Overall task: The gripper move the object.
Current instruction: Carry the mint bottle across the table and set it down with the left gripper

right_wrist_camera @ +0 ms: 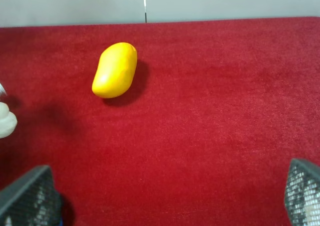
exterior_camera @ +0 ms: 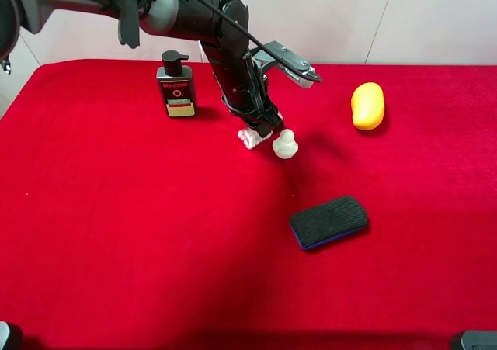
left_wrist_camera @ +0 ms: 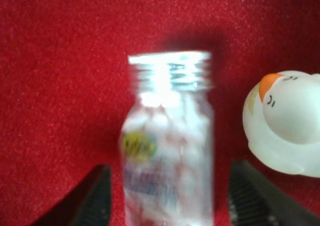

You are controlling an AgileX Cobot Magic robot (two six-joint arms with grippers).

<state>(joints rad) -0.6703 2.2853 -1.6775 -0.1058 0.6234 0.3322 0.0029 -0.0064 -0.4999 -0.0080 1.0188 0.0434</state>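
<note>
Left wrist view: fingers (left_wrist_camera: 95, 198) of left gripper (left_wrist_camera: 170, 168) are standing apart, flanking the pill bottle (left_wrist_camera: 167, 136); white duck (left_wrist_camera: 287, 126) is sitting just beside it, toward far edge of tabletop (left_wrist_camera: 50, 60).

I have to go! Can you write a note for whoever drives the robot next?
Left pincer: open, one finger on each side of the small clear bottle of white pills, not gripping it.
Right pincer: open, empty, over the red cloth.
The bottle lies on the cloth, close beside the small white duck figure.
Done: pincer lined up on the bottle.
Left: close, lift and move it, minding the duck.
</note>
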